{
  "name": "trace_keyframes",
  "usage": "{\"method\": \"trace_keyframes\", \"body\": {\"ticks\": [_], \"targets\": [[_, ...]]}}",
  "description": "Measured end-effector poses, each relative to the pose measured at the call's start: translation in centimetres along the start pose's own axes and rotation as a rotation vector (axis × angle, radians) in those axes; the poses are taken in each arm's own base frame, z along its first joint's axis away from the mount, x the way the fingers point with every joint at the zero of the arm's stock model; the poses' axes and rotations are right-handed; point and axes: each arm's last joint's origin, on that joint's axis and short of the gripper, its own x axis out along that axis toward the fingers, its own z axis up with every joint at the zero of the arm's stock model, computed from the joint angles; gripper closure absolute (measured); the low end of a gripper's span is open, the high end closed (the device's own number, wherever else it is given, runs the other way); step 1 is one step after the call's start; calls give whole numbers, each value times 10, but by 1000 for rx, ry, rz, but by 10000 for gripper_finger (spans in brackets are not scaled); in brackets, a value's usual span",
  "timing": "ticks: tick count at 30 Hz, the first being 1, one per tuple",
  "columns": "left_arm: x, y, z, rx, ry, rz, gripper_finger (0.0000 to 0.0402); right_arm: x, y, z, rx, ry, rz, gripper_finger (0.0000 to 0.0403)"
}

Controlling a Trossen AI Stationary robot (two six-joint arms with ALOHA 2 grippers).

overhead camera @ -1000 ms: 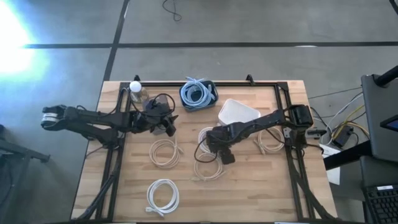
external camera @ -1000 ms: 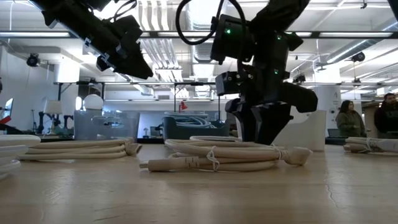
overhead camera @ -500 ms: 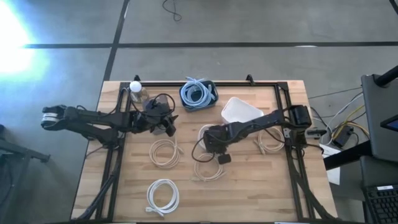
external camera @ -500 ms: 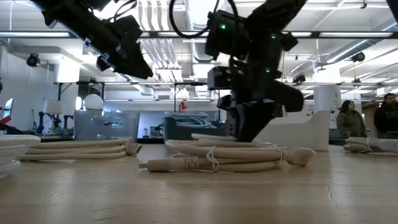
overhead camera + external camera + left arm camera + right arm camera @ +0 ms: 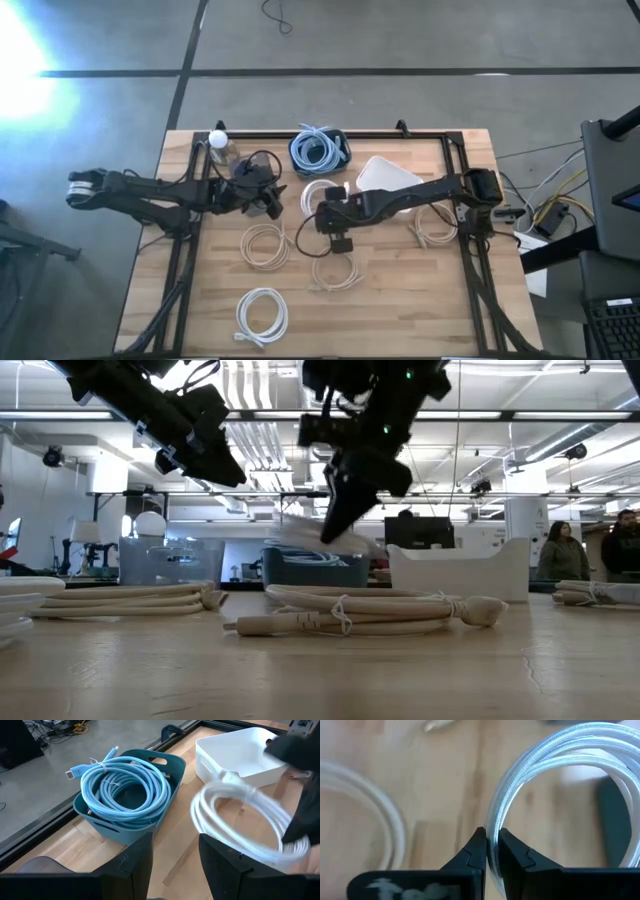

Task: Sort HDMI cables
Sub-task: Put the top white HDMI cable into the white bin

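White HDMI cable (image 5: 318,193) hangs clenched in my right pincer (image 5: 327,205) at frame centre; I should carry it steadily to the white bin (image 5: 385,178), avoiding swing.

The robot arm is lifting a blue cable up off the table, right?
Not blue. The right gripper is shut on a white cable, lifted off the table, as the right wrist view shows. The blue cables lie in the teal bin.
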Motion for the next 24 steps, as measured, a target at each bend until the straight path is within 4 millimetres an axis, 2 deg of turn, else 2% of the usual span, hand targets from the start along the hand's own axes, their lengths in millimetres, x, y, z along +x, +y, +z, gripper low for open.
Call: {"method": "trace_keyframes", "body": {"ticks": [7, 13, 19, 24], "targets": [[0, 0, 0, 0, 1, 0, 239, -46, -14, -4, 68, 39, -144, 378], [0, 0, 0, 1, 1, 0, 239, -75, -23, -33, 259, 79, -372, 378], [0, 0, 0, -9, 0, -1, 239, -75, -22, -76, 453, 101, -479, 365], [0, 0, 0, -11, -1, 0, 239, -54, -17, -107, 565, 112, -569, 353]]}}
